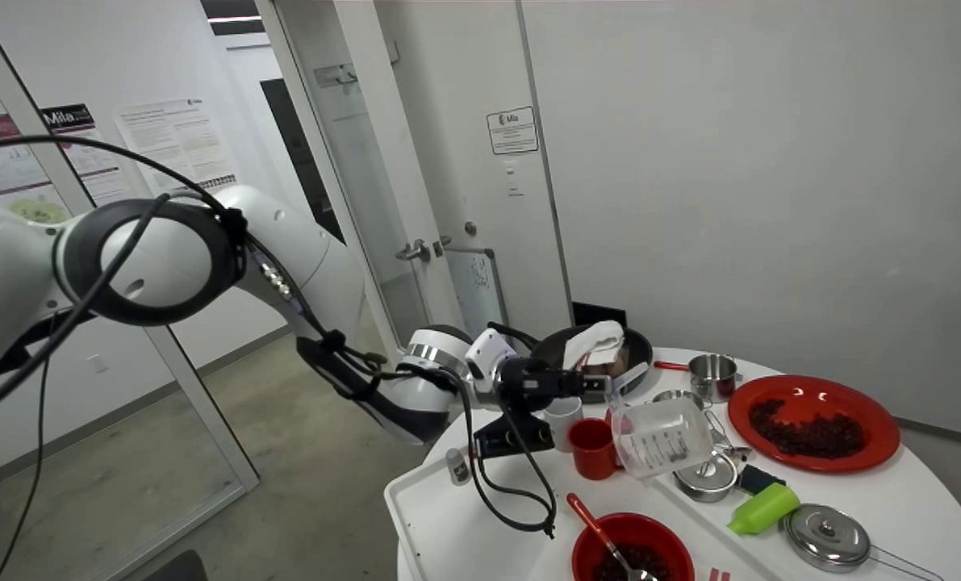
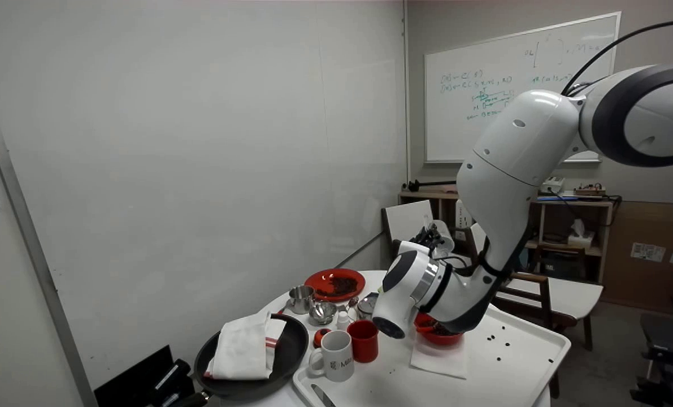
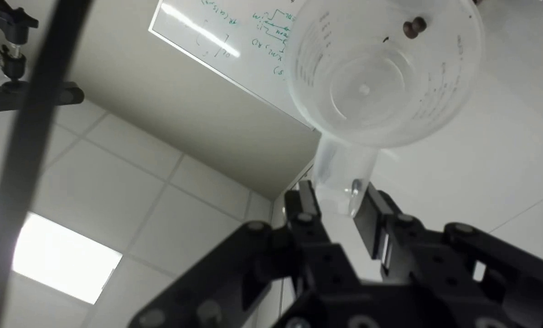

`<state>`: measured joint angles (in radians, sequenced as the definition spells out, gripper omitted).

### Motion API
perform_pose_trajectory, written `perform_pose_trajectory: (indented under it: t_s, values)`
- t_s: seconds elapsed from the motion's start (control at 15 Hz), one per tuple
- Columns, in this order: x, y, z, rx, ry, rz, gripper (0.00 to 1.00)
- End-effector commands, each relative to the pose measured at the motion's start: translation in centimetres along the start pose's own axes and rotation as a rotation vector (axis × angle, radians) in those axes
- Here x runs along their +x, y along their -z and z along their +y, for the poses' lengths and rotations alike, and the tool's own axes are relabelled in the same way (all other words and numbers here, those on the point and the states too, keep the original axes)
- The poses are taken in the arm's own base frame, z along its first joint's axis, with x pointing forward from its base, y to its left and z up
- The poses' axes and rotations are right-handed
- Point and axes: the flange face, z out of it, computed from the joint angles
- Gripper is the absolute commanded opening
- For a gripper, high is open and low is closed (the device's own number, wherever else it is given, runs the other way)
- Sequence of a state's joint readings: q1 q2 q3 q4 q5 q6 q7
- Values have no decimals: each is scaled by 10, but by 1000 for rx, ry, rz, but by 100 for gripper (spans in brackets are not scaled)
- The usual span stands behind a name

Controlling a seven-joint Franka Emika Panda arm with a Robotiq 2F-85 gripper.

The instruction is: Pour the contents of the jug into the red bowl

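My gripper (image 3: 339, 200) pinches the clear jug (image 1: 664, 440) by its handle (image 3: 344, 166), tilted midair — red bowl (image 1: 664, 528) lower down, dark bits (image 1: 654, 560) and red-handled spoon (image 1: 599, 531) inside.

Ceil. light (image 3: 66, 257) v. bright, wrist view

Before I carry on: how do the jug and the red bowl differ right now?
The jug is see-through; the red bowl is opaque. The gripper holds the jug tilted, while the red bowl rests upright on a napkin. In the wrist view the jug shows a few brown bits; the red bowl holds a dark heap and a spoon. Both have open tops.
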<state>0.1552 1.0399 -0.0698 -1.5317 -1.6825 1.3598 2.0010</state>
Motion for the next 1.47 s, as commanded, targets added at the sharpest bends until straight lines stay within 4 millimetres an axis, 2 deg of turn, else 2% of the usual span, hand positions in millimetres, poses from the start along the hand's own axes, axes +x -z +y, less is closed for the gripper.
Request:
perform_pose_trajectory:
  t_s: [0.0, 0.27, 0.47, 0.73, 1.07, 1.4]
  values:
    - [8, 1, -6, 51, 71, -122, 10]
    - [11, 12, -8, 179, 141, -272, 10]
    - [20, 17, -6, 274, 182, -385, 10]
    - [48, 26, 10, 436, 227, -493, 10]
    - [89, 40, 40, 673, 256, -572, 10]
    - [108, 46, 56, 927, 275, -639, 10]
